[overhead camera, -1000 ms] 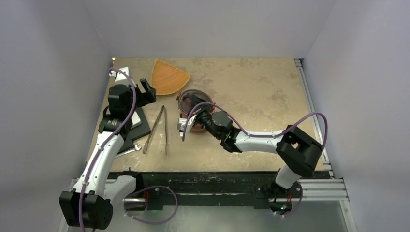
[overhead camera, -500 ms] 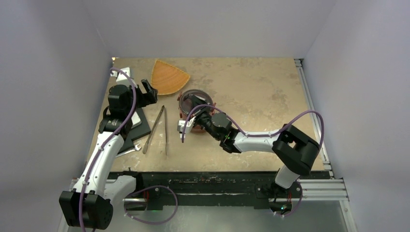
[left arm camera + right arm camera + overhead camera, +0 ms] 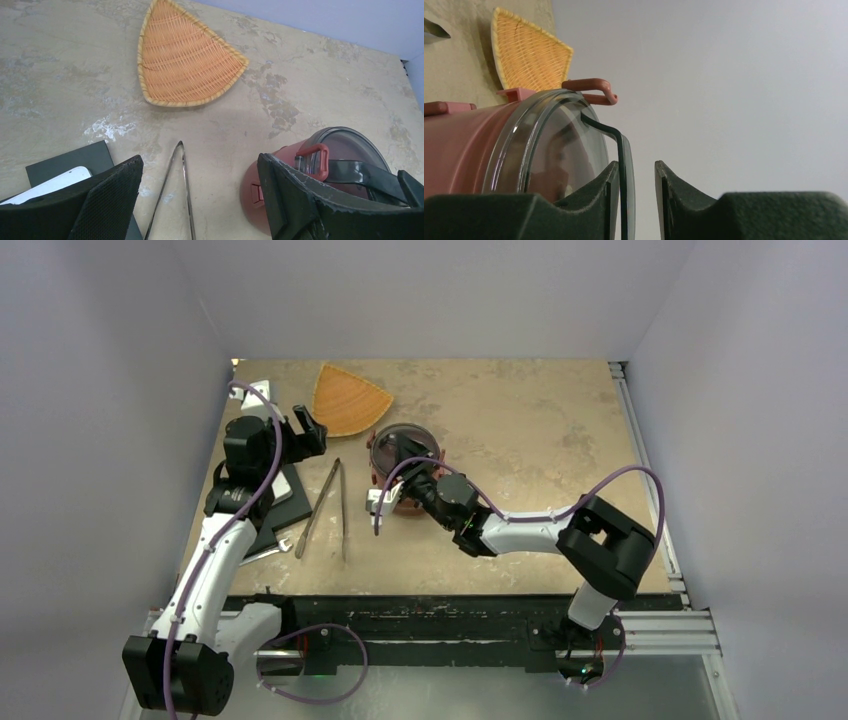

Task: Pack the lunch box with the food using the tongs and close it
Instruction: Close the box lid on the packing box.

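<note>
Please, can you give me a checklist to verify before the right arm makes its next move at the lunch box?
1. Clear lid seated on the lunch box: ok.
2. Right gripper jaws apart around the dark handle band, not clamping it: ok.
3. Left gripper open, holding nothing: ok.
4. Tongs flat on the table, away from both grippers: ok.
5. All food inside: cannot tell; the smoky lid hides it.
</note>
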`<state>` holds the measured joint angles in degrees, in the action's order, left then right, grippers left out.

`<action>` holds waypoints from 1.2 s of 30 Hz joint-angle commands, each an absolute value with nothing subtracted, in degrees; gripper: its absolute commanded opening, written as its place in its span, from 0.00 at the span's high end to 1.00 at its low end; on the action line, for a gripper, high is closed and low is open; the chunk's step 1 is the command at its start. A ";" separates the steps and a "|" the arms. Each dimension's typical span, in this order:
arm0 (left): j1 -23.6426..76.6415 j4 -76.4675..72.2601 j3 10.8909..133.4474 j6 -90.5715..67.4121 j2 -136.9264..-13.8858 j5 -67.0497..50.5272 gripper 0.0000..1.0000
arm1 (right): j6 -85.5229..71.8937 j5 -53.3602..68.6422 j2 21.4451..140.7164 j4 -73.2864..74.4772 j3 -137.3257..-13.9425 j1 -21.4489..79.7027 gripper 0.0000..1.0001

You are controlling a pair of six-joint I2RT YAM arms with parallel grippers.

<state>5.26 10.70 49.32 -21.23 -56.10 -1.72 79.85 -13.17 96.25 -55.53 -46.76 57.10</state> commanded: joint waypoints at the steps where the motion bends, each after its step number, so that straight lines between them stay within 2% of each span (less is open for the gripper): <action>1: 4.75 8.27 49.06 -20.65 -54.71 -2.55 0.16 | 80.32 -15.38 95.01 -58.77 -46.03 57.48 0.63; 15: 4.66 8.15 48.95 -20.65 -54.49 -2.68 0.16 | 79.28 -15.99 90.78 -59.40 -43.40 57.48 0.45; 26: 4.66 8.17 48.92 -20.55 -54.14 -2.68 0.16 | 74.40 -15.95 84.79 -56.23 -43.52 57.48 0.36; 36: 4.66 8.04 48.71 -20.57 -54.23 -3.25 0.16 | 71.15 -14.88 83.83 -53.06 -43.11 57.48 0.36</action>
